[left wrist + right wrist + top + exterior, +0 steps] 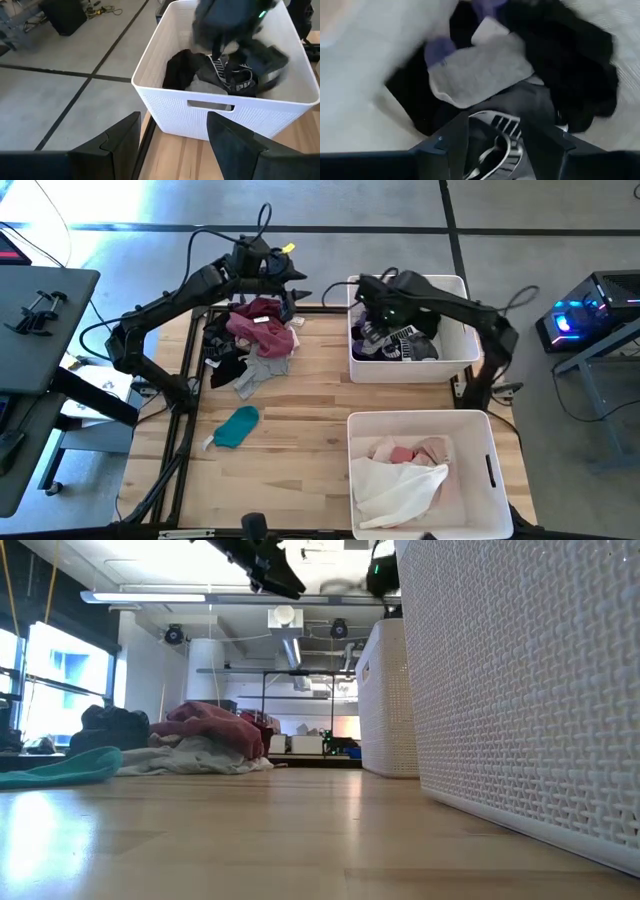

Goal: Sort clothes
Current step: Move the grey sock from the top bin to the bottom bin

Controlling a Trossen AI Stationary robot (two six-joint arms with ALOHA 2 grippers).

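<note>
dark pieces go in the far bin, the pile waits

the right gripper [372,308] hangs inside the far white bin [460,360], its fingers [447,142] parted over a black garment with white stripes [502,137]. nothing sits between them, so this looks like a drop just made or a reach into the load. that bin holds the dark clothes: black, grey [480,72] and a bit of purple [440,49].

the near white bin [490,470] holds the pale ones, white and pink [405,470], which suggests sorting by shade.

the left gripper [297,293] hovers at the table's far edge, just beyond the unsorted pile [255,340], fingers [237,145] spread wide and empty, aimed toward the far bin. the maroon garment [262,320] tops that heap. a teal garment [238,426] lies alone on the wooden table [290,470], well apart from the heap.
</note>
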